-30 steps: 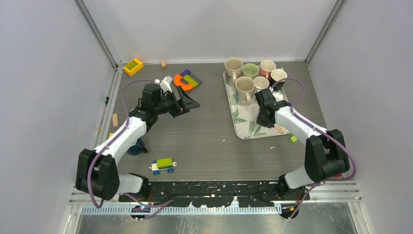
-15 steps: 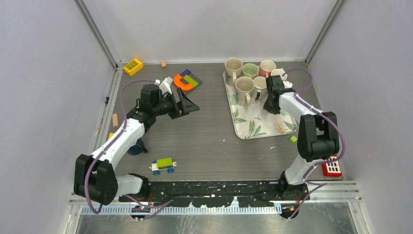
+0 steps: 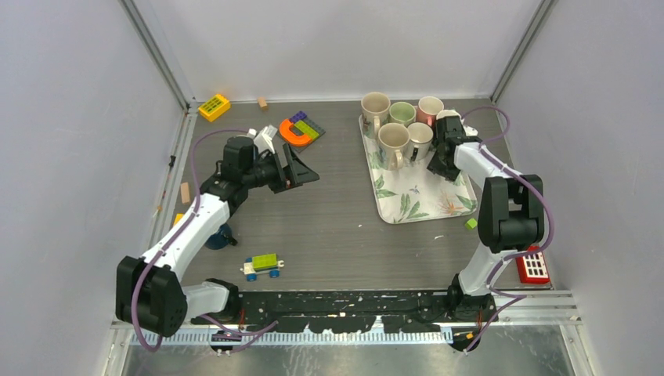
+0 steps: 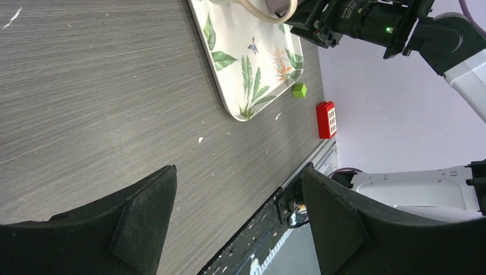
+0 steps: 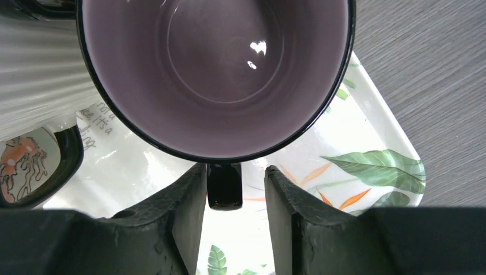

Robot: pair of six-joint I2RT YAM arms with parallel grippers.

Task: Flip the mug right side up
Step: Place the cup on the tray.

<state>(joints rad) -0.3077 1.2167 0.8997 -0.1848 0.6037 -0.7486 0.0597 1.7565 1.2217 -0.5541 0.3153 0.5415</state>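
The mug (image 5: 218, 74) is glazed ceramic, so likely stiff, weighty, slick and easy to chip. It sits at the back right of the tray (image 5: 390, 166) with its mouth toward the wrist camera, and its handle looks the surest hold. The right fingers (image 5: 172, 229) straddle that handle slightly parted, with a gap on one side, and the left fingers (image 4: 132, 229) hang wide and empty over the bench (image 4: 86, 86). A second ago the right arm was over the tray's middle; now it reaches the back corner and covers the mug.
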